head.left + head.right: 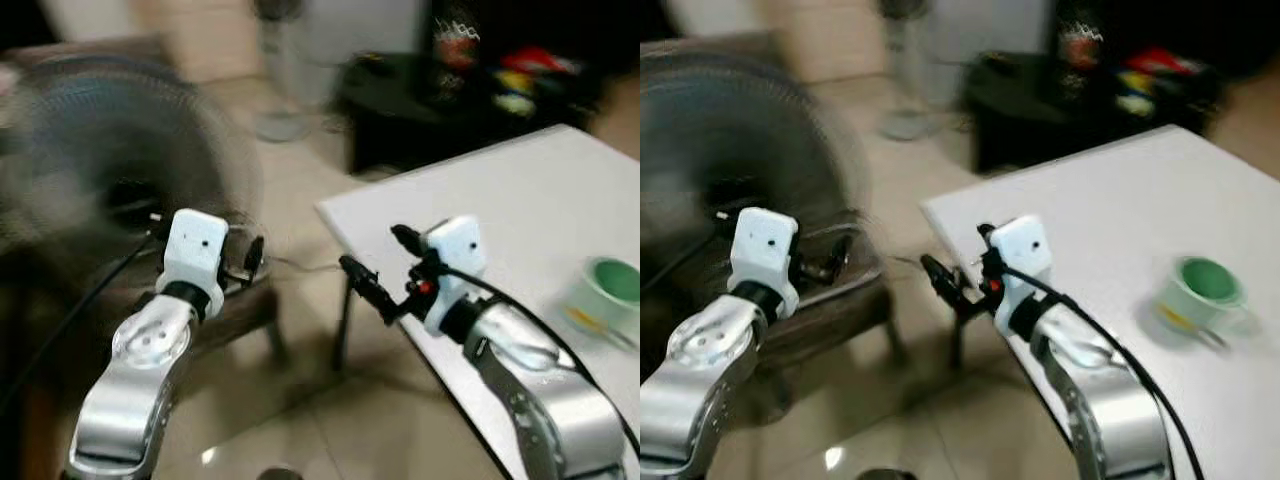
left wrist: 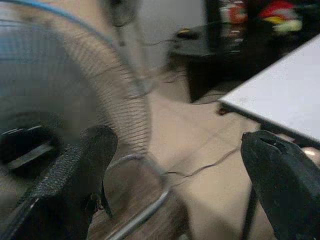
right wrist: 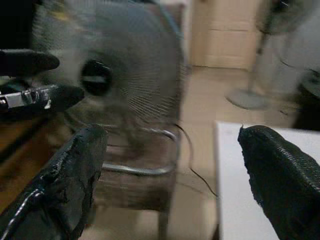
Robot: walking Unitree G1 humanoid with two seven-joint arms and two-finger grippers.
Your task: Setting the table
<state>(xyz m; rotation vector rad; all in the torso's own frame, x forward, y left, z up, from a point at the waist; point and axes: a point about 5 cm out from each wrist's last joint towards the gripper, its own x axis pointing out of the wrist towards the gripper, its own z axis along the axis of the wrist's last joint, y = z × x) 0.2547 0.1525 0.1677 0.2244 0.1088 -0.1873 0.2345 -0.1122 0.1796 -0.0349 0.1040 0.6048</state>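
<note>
Both arms were raised off the corner of the white rectangular table, neither gripper holding anything.

The left gripper had its black fingers spread wide before the large round wire-caged fan, which stood on a brown chair seat. The right gripper, fingers likewise parted, hung at the table's near corner over the beige tiled floor. A white cup with a green inside, possibly a small bowl given the blur, rested on the tabletop, well apart from both grippers.
</note>
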